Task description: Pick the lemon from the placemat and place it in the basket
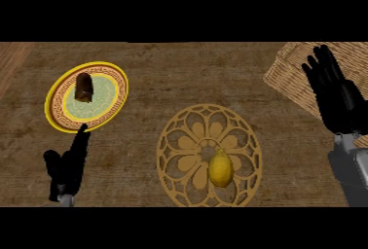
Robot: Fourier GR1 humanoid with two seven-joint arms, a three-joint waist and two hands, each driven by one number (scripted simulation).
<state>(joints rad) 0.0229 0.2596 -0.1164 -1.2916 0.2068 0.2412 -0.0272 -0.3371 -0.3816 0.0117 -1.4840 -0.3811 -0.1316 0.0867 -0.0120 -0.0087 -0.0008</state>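
lemon [221,168] is sitting on the placemat [179,146], lower centre; right hand [336,99] is hovering wide open over the upper-right basket [289,78]; left hand [68,163] is resting open, lower left

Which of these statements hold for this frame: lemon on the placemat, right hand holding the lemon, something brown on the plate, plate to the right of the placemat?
1. The lemon lies on the placemat. True.
2. The right hand holds the lemon. False: it is open by the basket and holds nothing.
3. A brown item lies on the plate. True.
4. The plate is to the right of the placemat. False: it lies to the left, above the left hand.
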